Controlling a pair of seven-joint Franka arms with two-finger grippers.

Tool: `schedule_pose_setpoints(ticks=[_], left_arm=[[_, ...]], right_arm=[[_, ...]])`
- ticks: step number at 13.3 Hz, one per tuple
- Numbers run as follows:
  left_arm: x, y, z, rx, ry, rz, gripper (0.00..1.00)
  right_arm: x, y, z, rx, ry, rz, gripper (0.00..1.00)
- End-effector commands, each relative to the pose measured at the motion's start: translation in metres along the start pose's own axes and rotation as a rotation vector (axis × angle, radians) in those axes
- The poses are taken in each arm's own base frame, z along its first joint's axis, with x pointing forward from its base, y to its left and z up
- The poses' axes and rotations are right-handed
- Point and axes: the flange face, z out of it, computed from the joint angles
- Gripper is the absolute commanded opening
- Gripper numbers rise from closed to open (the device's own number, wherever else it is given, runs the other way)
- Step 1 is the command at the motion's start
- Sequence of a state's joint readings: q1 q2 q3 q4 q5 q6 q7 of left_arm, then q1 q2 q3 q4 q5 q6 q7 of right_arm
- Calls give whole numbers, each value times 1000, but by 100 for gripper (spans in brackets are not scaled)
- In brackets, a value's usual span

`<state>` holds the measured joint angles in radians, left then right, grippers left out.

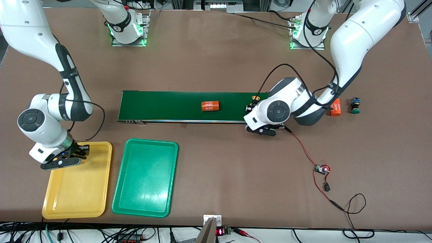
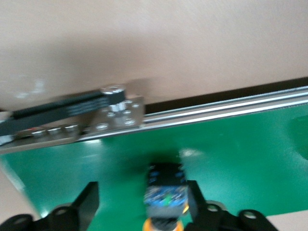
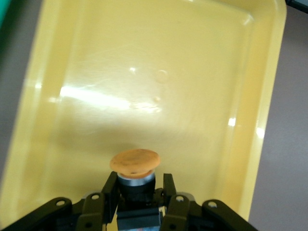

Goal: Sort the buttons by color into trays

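Yellow tray (image 1: 78, 199): nearest the front camera, at the right arm's end of the table (image 1: 216, 175); appears empty.
Green tray (image 1: 145, 177): just beside the yellow tray, toward the left arm's end; empty.
Right pincer (image 1: 80, 153): over the yellow tray's upper corner, clamped on a yellow button (image 3: 135, 163), cap outward, clear of the tray floor.
Left pincer (image 1: 251, 107): low over the belt (image 1: 168, 104) at the left arm's end, jaws apart, straddling a second yellow button (image 2: 164, 190); one finger (image 2: 195, 197) touching or nearly so, the other well off.
Green button (image 1: 354, 105): on the table past the belt's end, beside a 4680 cylinder (image 1: 335, 107).
Fourth button: not visible.
Other cylinder (image 1: 210, 106): mid-belt, not for sorting.
Step in hand: right arm delivering to the yellow tray; left arm releasing its button on the belt.
Next move, by judgement: right lowers, then releases; left finishes opening and moves away, without tipping the button.
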<state>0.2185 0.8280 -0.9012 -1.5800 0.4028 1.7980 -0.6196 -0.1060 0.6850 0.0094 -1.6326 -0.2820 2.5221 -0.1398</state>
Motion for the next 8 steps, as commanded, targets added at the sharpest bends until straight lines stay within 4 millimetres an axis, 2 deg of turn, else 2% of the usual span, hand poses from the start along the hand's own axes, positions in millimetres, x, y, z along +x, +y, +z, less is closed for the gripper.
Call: schedule_pose_setpoints(ticks=[1, 2, 3, 4, 5, 6, 7, 8], left_arm=[[-3, -34, -71, 74, -41, -51, 100], [-1, -50, -86, 87, -59, -82, 100], [7, -81, -92, 104, -67, -135, 100], [13, -113, -90, 147, -67, -176, 100], [18, -140, -84, 179, -69, -170, 100], [19, -156, -75, 201, -86, -121, 100], [22, -182, -67, 218, -96, -76, 100], [21, -201, -52, 233, -115, -50, 100]], right_arm=[[6, 29, 18, -15, 37, -42, 7], [5, 40, 25, -22, 58, -56, 7], [1, 50, 32, -29, 81, -65, 7], [-1, 53, 38, -33, 100, -69, 10], [-3, 55, 44, -34, 106, -64, 20], [-4, 55, 45, -35, 110, -62, 40], [-4, 54, 47, -32, 109, -61, 72], [-5, 54, 49, -29, 108, -56, 83]])
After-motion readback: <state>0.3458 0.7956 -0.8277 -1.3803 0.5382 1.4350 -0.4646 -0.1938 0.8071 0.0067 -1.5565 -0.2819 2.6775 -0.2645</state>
